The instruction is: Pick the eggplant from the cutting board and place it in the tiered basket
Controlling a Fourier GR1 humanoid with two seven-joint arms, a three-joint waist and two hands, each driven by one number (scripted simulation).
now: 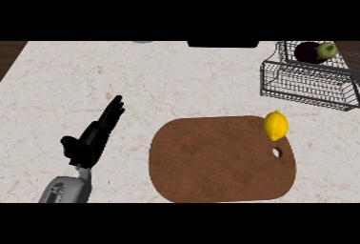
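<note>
The dark purple eggplant (pixel 307 51), with its green cap to the right, lies in the upper tier of the black wire tiered basket (pixel 304 88) at the far right of the counter. No hand touches it. The brown cutting board (pixel 218 159) lies in the near middle of the counter with no eggplant on it. My left hand (pixel 90 140) shows at the left, open, with straight fingers pointing up and away, apart from the board. My right hand is out of view.
A yellow lemon (pixel 275 125) sits at the board's far right edge, above the handle hole (pixel 277 152). A dark object (pixel 224 44) lies at the counter's far edge. The counter's left edge runs diagonally at the top left corner.
</note>
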